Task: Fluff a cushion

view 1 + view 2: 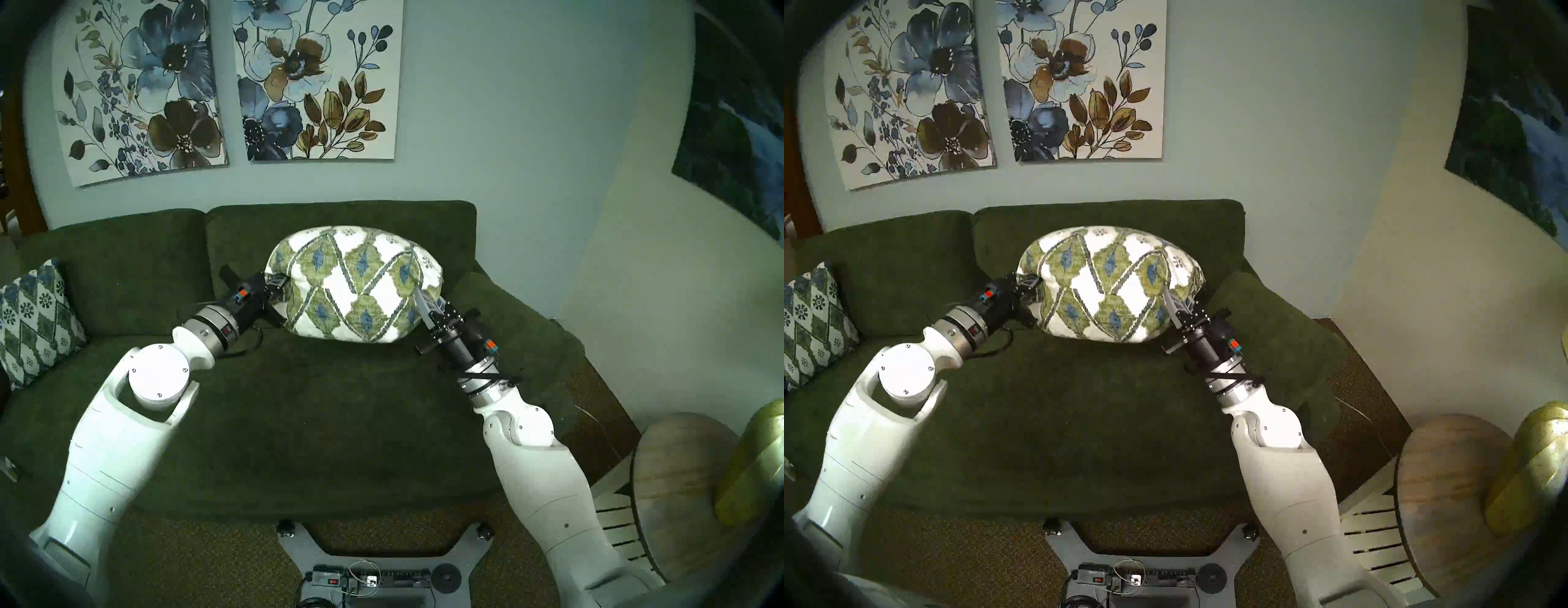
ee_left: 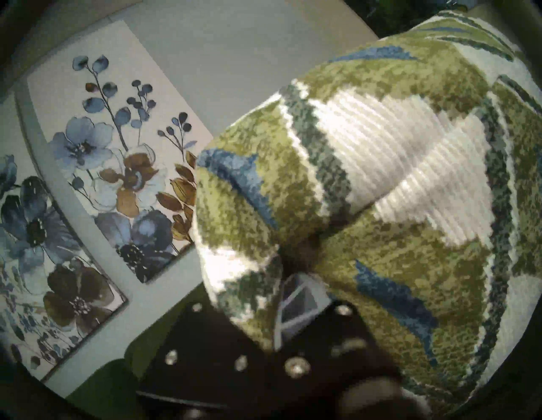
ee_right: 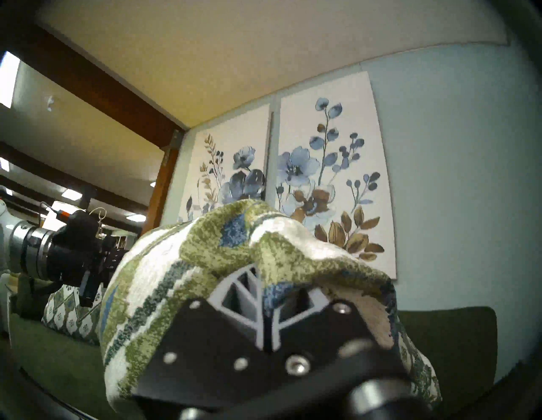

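Note:
The cushion (image 1: pixel 352 284), cream with olive-green and blue diamonds, is held up bulged above the dark green sofa (image 1: pixel 297 403). My left gripper (image 1: pixel 278 283) is shut on its left end, with fabric bunched around the fingers in the left wrist view (image 2: pixel 296 296). My right gripper (image 1: pixel 426 303) is shut on its right end; the right wrist view shows fabric (image 3: pixel 264 258) pinched between the fingers (image 3: pixel 249 293). The cushion (image 1: pixel 1110 282) is squeezed between both grippers (image 1: pixel 1032 282) (image 1: pixel 1174 303) and looks rounded.
A smaller, bluer twin cushion (image 1: pixel 34 322) leans at the sofa's left end. The sofa's right arm is plain green. A round wooden side table (image 1: pixel 687 488) with a gold object (image 1: pixel 759 463) stands at the right. Two flower paintings (image 1: pixel 229 85) hang above.

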